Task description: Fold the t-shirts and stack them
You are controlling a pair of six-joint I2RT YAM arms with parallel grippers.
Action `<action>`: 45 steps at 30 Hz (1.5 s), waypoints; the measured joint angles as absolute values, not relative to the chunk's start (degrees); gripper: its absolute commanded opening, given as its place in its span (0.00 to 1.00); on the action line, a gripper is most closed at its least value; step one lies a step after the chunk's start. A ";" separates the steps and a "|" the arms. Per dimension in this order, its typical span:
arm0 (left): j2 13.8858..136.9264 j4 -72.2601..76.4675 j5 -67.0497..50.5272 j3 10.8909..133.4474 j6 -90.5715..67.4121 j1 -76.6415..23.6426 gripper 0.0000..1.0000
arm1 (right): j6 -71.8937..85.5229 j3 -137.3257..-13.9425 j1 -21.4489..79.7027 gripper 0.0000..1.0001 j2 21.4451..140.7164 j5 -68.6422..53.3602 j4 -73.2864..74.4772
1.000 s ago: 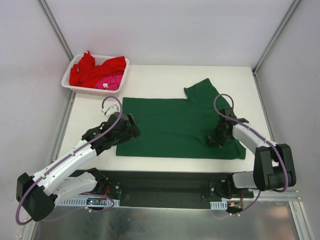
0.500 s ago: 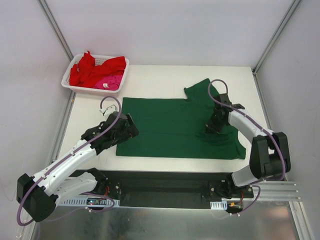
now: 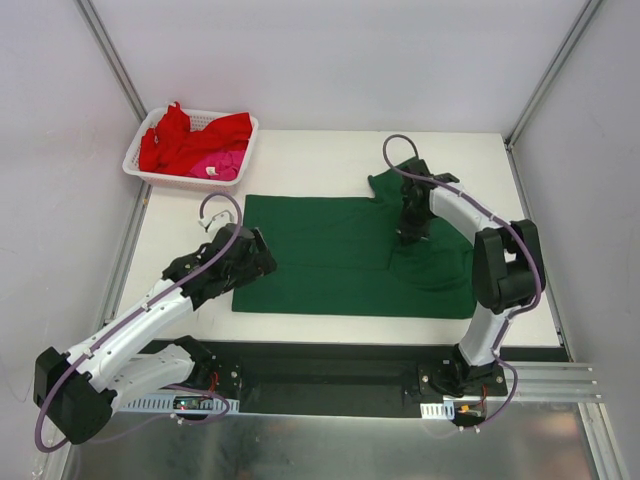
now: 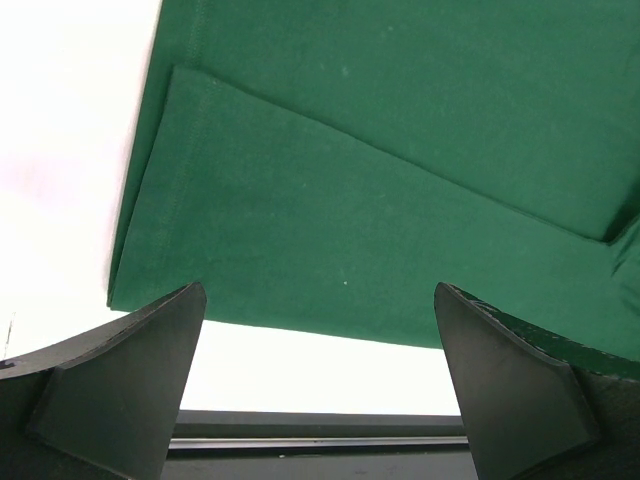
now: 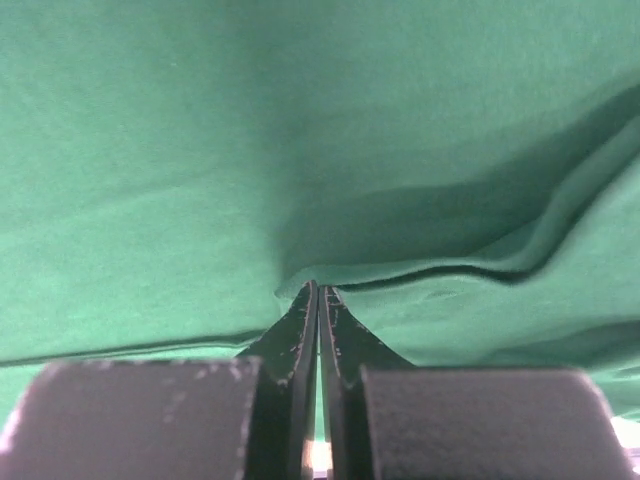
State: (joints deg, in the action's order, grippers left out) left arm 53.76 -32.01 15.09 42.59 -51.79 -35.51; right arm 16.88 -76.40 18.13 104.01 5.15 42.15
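The dark green t-shirt (image 3: 330,255) lies flat mid-table, with bare white table (image 3: 320,160) open beyond its far edge and only a narrow strip along its near hem. The left gripper (image 4: 318,300) hangs spread wide over the shirt's left edge, while the right gripper (image 5: 318,292), pressed together, pinches a raised fold on the shirt's right part. Off the shirt's far-left corner a white basket (image 3: 135,168) holds red t-shirts (image 3: 180,140) and a pink t-shirt (image 3: 222,163), apart from both arms.

Dark green t-shirt (image 3: 330,255), plain; bright red t-shirt (image 3: 185,135); magenta-pink t-shirt (image 3: 225,160) with small white tag (image 3: 211,171); white mesh basket (image 3: 140,172); white table (image 3: 310,160); black base plate (image 3: 330,375).
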 measured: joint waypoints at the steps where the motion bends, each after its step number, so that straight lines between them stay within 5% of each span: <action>1: 53.78 -32.05 15.07 42.41 -51.81 -35.51 0.99 | 16.32 -77.01 18.17 0.06 104.29 5.13 42.57; 3: 53.89 -32.14 15.07 42.22 -51.81 -35.51 0.99 | 14.90 -78.52 18.33 0.26 105.38 5.06 43.33; 4: 54.02 -32.14 15.05 42.22 -51.81 -35.51 0.99 | 14.20 -79.13 18.33 0.54 106.10 4.93 43.59; 5: 54.11 -32.10 15.05 42.22 -51.81 -35.51 0.99 | 13.58 -79.59 18.37 0.66 106.83 4.82 43.81; 7: 54.37 -32.12 15.00 42.22 -51.81 -35.48 0.99 | 12.47 -80.07 18.39 0.87 108.05 4.64 44.29; 9: 54.76 -32.10 14.90 42.22 -51.75 -35.20 0.99 | 10.92 -80.16 18.44 0.99 108.57 4.19 45.15; 19: 63.44 -32.51 13.34 46.48 -48.64 -34.30 0.99 | 7.51 -86.56 13.96 0.96 97.12 -2.83 48.82; 29: 69.73 -27.77 4.03 54.19 -43.20 -23.29 0.99 | 7.90 -65.78 -5.82 0.96 77.95 -10.61 44.88; 35: 69.73 -27.24 1.56 54.30 -41.19 -22.39 0.99 | 8.84 -61.39 -11.18 0.96 77.78 -11.68 44.77; 45: 72.84 -27.18 0.64 56.12 -41.01 -21.69 0.99 | 9.41 -76.05 -5.34 0.99 93.06 -10.22 41.21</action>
State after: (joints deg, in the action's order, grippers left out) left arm 72.84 -27.18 0.64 56.12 -41.01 -21.69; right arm 9.41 -76.05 -5.34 93.06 -10.22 41.21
